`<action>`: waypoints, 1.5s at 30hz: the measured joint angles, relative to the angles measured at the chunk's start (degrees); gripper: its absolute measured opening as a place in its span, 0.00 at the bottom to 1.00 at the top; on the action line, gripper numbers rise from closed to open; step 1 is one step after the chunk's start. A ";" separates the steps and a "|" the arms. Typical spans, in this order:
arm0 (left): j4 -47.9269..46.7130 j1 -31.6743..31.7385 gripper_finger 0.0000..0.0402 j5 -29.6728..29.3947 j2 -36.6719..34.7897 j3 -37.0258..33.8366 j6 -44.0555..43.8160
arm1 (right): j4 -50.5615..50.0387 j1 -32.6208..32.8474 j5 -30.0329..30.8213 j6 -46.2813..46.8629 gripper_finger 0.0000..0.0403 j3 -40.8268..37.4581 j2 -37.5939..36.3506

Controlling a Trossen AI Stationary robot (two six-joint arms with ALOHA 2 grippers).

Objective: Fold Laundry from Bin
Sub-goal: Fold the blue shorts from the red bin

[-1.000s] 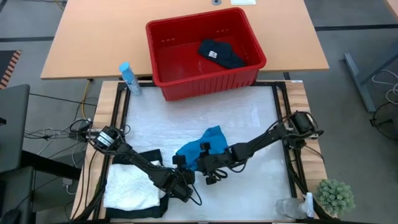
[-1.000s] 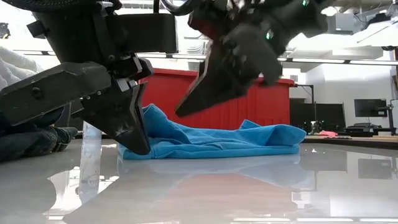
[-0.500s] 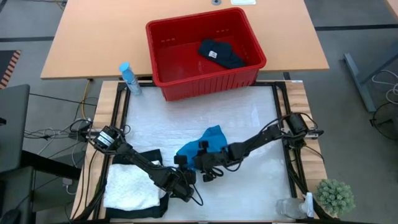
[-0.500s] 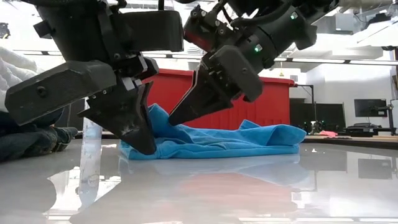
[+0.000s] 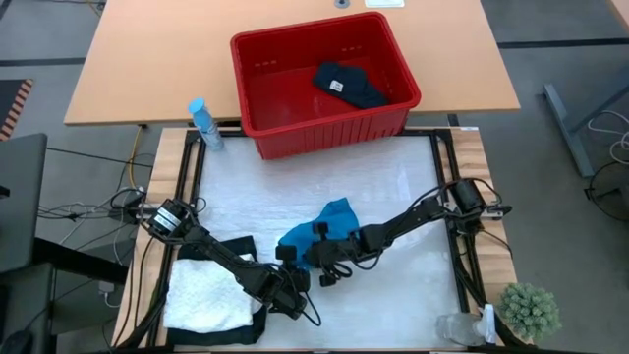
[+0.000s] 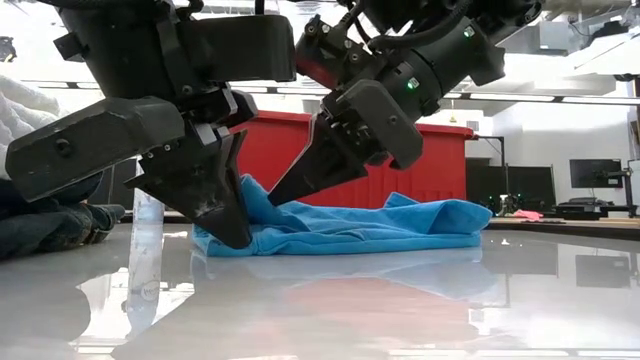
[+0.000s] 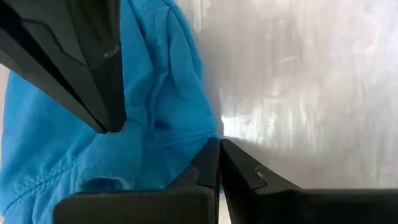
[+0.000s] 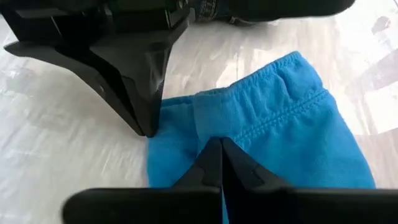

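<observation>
A: Well, what is at the left side of the high view?

B: At the lower left lies a white crinkled cloth (image 5: 206,293) on a large black garment (image 5: 231,249). The left arm crosses over them. A light blue spray bottle (image 5: 204,125) stands at the upper left, just beside the red rectangular plastic bin (image 5: 324,123).

A: And the left gripper (image 5: 288,276)?

B: It is at the lower middle of the frame. Its two dark fingers are pressed together, as the left wrist view shows (image 7: 219,163). The tips are on the table, at the edge of the small bright blue cloth (image 5: 316,239). In the low view this gripper (image 6: 235,235) touches the left end of the blue cloth (image 6: 340,222). I cannot tell whether any fabric is caught between the fingers.

A: Where is the blue cloth?

B: In the middle of the white table surface (image 5: 393,187), below the bin in the frame, lying crumpled and low.

A: And the right gripper (image 5: 320,257)?

B: It is just to the right of the left one, over the blue cloth. Its fingers are closed; in the right wrist view (image 8: 219,163) they meet on the blue fabric (image 8: 273,124) and seem to pinch a fold. In the low view (image 6: 285,190) the tip comes down slanting onto the cloth.

A: And the bin?

B: At the upper middle, with one dark garment (image 5: 350,85) inside, at its right side. A small green plant (image 5: 529,313) is at the lower right corner.
</observation>
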 joint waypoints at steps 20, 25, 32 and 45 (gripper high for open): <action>-0.47 0.00 0.00 -0.52 -0.05 0.04 0.82 | -10.88 5.67 6.39 3.54 0.08 7.19 -0.17; -0.48 0.00 0.00 -0.35 -0.08 0.05 0.61 | -12.13 4.26 8.87 3.28 0.34 7.08 -0.09; -0.47 0.02 0.00 -0.37 -0.08 0.07 2.06 | -12.58 3.06 5.43 3.20 0.61 7.08 0.33; -0.76 0.19 0.00 0.37 -0.10 0.07 2.71 | -10.11 0.83 0.31 2.09 0.55 6.93 3.57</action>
